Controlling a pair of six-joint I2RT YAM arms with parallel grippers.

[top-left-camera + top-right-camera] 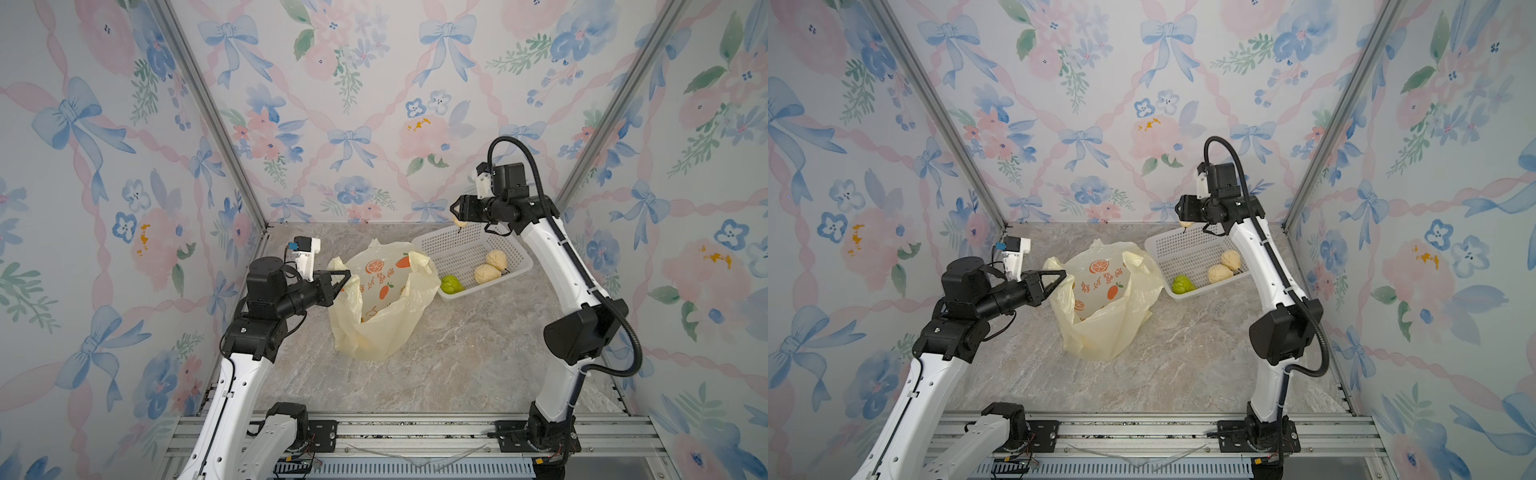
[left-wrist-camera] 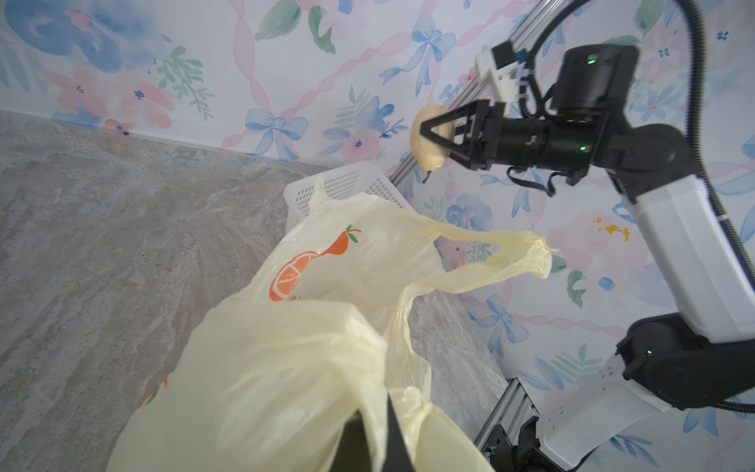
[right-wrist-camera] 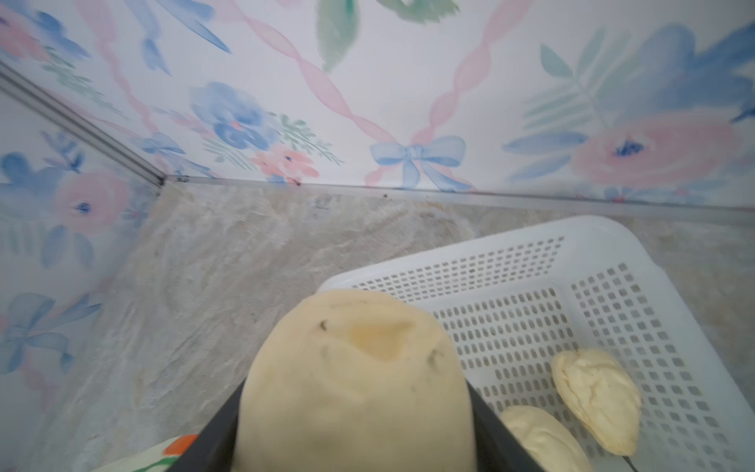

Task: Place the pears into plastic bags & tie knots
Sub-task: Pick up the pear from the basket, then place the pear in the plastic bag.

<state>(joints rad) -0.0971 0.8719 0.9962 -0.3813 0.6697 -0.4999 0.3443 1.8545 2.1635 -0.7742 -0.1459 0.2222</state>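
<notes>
Pear (image 3: 355, 388) between right gripper (image 1: 456, 216) jaws, above basket rim (image 3: 470, 248).

White perforated basket (image 1: 457, 249) sits on the far side of the marble-look tabletop (image 1: 457, 353), pretty close to the back wall. All the walls (image 1: 374, 104) are covered in that floral paper with blue bows and pink ribbons. Slotted aluminium rail (image 1: 415, 436) runs along the near edge.
</notes>
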